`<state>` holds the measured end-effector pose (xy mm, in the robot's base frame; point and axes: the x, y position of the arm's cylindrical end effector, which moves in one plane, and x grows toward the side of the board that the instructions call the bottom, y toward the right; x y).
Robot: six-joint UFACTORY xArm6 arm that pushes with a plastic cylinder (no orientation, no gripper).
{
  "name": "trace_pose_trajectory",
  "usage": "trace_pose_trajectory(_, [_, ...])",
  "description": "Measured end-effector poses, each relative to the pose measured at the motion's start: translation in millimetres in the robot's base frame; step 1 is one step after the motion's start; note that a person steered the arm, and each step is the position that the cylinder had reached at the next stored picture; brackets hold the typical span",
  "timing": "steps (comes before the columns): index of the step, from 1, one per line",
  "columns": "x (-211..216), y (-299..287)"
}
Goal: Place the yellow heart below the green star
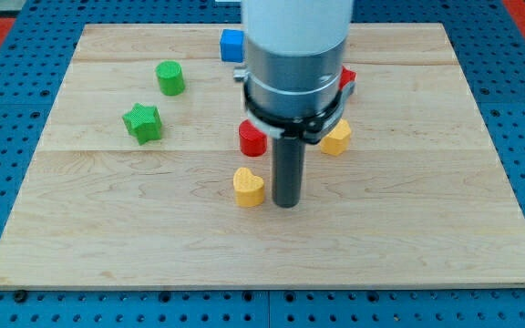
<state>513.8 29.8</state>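
Sitting just right of the yellow heart (249, 188), your tip (287, 203) can push it toward the table's left edge, beneath the green star (142, 123) (no claw here to report).

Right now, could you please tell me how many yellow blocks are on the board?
2: the yellow heart just left of my tip, and another yellow block right of the rod. The arm may hide others.

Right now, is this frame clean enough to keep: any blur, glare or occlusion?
Camera view: sharp, evenly lit, no glare on the board; my tip sits just right of the yellow heart; the arm hides part of the red block behind it; green star is crisp.
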Motion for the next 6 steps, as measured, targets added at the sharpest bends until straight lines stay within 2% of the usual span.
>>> trace_pose_trajectory(1, [-2, -16])
trace_pose_trajectory(2, [1, -68])
trace_pose_trajectory(4, [1, -232])
trace_pose_trajectory(5, [1, -249])
trace_pose_trajectory(6, [23, -221])
